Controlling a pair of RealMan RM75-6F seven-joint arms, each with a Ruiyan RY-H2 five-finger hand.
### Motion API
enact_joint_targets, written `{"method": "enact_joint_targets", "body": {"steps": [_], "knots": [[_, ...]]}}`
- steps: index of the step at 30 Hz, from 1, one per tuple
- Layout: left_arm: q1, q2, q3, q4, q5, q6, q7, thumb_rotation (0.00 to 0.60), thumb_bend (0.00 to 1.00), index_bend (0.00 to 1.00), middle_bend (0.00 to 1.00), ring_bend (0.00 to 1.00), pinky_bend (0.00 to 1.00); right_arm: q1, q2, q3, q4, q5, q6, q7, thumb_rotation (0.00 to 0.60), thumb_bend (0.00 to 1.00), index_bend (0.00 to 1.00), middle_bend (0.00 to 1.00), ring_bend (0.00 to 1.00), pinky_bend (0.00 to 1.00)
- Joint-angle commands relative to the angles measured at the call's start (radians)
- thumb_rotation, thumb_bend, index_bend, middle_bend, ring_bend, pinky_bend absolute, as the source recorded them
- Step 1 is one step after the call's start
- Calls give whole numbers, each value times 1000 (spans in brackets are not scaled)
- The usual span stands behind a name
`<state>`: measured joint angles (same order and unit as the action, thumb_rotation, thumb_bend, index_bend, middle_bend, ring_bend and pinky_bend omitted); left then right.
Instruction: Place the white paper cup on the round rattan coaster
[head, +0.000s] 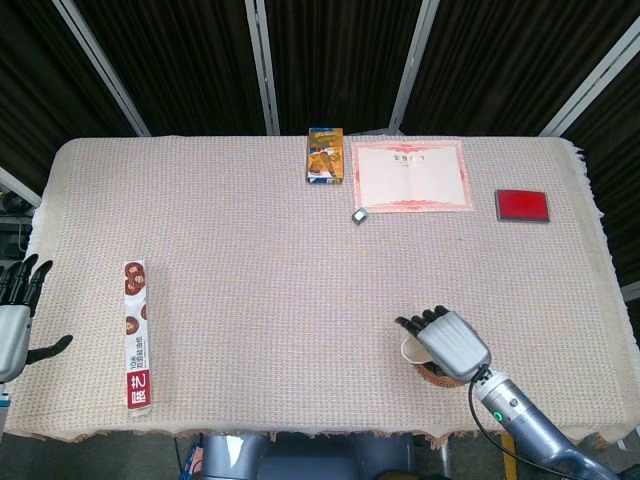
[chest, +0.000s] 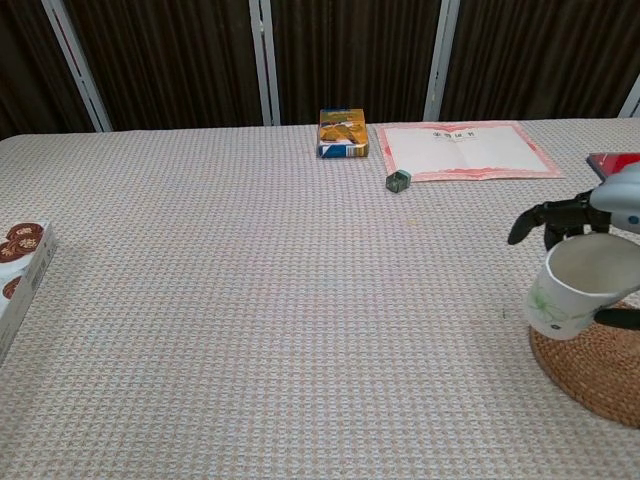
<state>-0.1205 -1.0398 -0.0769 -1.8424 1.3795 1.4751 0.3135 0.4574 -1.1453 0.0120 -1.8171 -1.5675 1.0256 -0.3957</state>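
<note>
White paper cup, tilted, sits in our right hand (fingers wrapped around it) above the round rattan coaster; our left hand idles, fingers spread.

Staged lab tabletop, woven tablecloth, black curtains with metal poles, scattered props

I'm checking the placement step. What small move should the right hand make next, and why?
Probably lower and level the white paper cup: the right hand holds it tilted above the round rattan coaster's left edge, apparently not yet set down.
</note>
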Motion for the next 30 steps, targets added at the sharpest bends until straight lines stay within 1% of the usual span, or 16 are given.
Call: {"method": "enact_joint_targets", "body": {"steps": [1,8,15,17,18,19,20,21,22,24,30], "knots": [[-1,-2,0,1,-2,0,3,600,0,0,0,0,0,-5,6,-11,53,17,-12,57,600,201,202,399,362,394],[-2,-6,-1,4,-6,-3,10,600,0,0,0,0,0,-9,-18,-38,153,10,-26,149,600,200,202,399,358,394],[-3,-6,1,4,-7,-5,11,600,0,0,0,0,0,-9,-26,-52,195,-5,-22,203,600,199,198,395,347,393],[-2,-6,2,3,-5,-5,12,600,0,0,0,0,0,-8,-29,-55,201,-7,-23,207,600,134,149,356,318,393],[-2,-6,2,3,-5,-4,11,600,0,0,0,0,0,-8,-30,-57,203,-6,-26,209,600,73,89,289,275,392],[-2,-5,2,3,-5,-4,10,600,0,0,0,0,0,-7,-29,-59,204,-3,-29,208,600,21,33,190,206,369],[-1,-5,0,3,-7,-3,8,600,0,0,0,0,0,-7,-27,-61,203,2,-35,203,600,2,8,122,153,339],[-1,-4,-1,3,-8,-2,7,600,0,0,0,0,0,-8,-23,-63,199,6,-39,192,600,0,0,45,78,287],[-1,-3,-2,3,-10,-2,5,600,0,0,0,0,0,-9,-19,-65,191,9,-39,181,600,0,0,6,28,239],[-1,0,-4,2,-14,-2,0,600,0,0,0,0,0,-16,-7,-66,166,10,-25,161,600,0,0,0,1,207],[-2,5,-5,0,-14,-4,-8,600,0,0,0,0,0,-58,65,-81,45,-48,80,123,600,0,0,0,0,159]]}}
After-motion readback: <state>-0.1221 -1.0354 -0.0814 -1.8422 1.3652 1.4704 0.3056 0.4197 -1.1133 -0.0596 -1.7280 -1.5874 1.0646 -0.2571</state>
